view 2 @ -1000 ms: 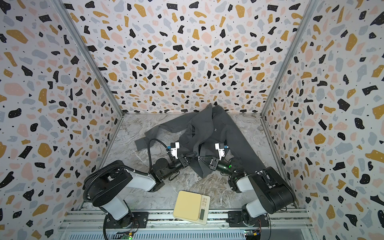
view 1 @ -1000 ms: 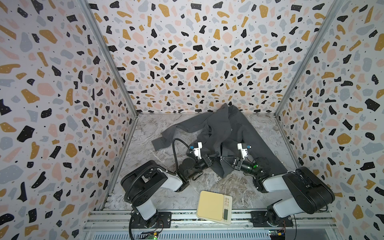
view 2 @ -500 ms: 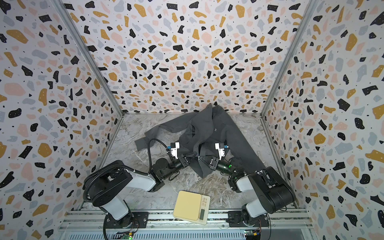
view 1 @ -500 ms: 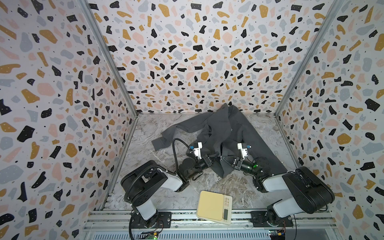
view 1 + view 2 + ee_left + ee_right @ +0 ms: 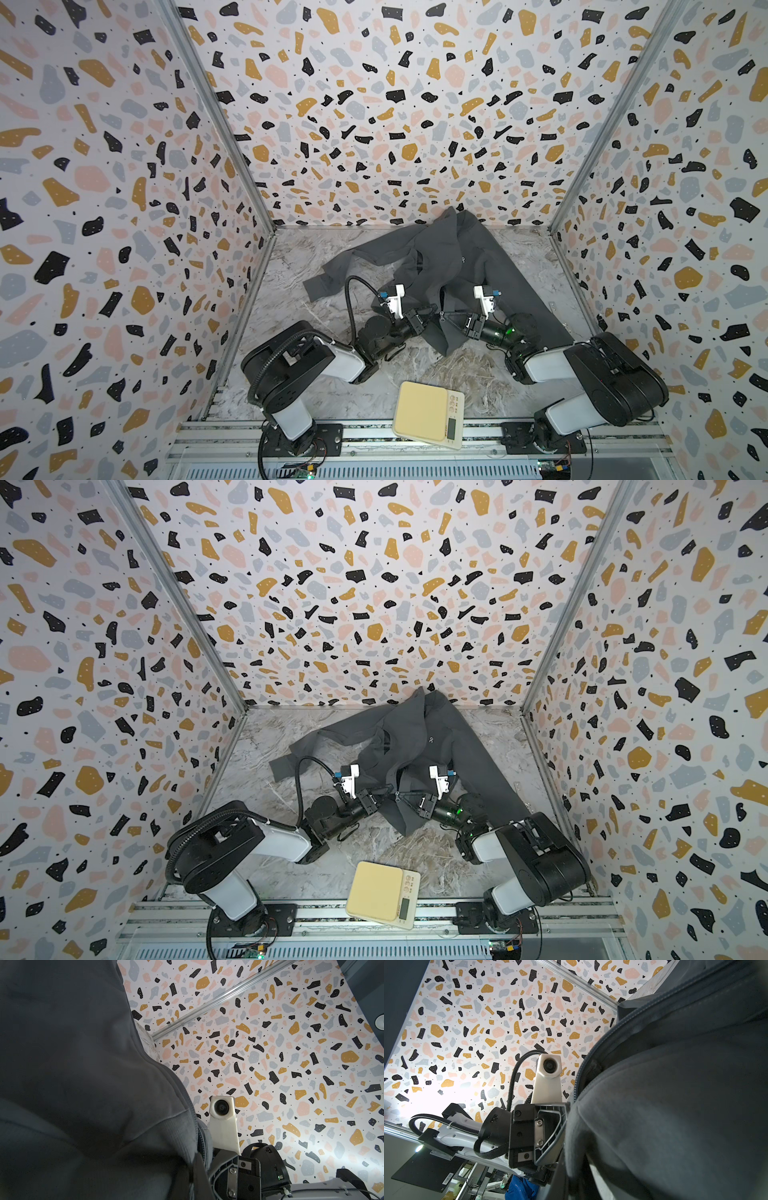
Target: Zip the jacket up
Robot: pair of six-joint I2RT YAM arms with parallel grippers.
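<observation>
**Item 1: jacket** (image 5: 469,266) (image 5: 436,750)
- Dark charcoal-grey fabric, lying crumpled on the marbled bench (image 5: 299,266), at the centre of the frame in both top views.
- Long axis: upper centre to lower centre. The collar end is bunched against the foot of the back wall (image 5: 374,124), and the hem end points toward the lower edge of the frame.
- A small white logo (image 5: 462,259) faces up on the chest.
- The left-hand sleeve (image 5: 345,270) stretches out to mid-left of the bench.
- The right-hand sleeve (image 5: 523,286) runs diagonally toward the lower right.
- A flap of hem (image 5: 442,345) lies on the bench just below the two grippers.
- In the right wrist view the fabric (image 5: 675,1105) fills the right half of the frame, with a line of zip teeth (image 5: 591,1057) curving along its edge.
- In the left wrist view the fabric (image 5: 83,1084) fills the left half.

**Item 2: left gripper** (image 5: 432,311) (image 5: 386,789)
- Low over the bench, just left of centre, pointing right.
- Fingers pressed together, pinching the jacket's lower front edge.

**Item 3: right gripper** (image 5: 452,319) (image 5: 406,798)
- Low over the bench, just right of centre, pointing left.
- Fingers pressed together, pinching the facing edge of the jacket.
- Its tip sits near the left gripper's tip.

**Item 4: scale** (image 5: 428,409)
- Cream, with a small display.
- Sits at the lower centre of the frame on the front edge of the bench, well apart from the jacket.
</observation>
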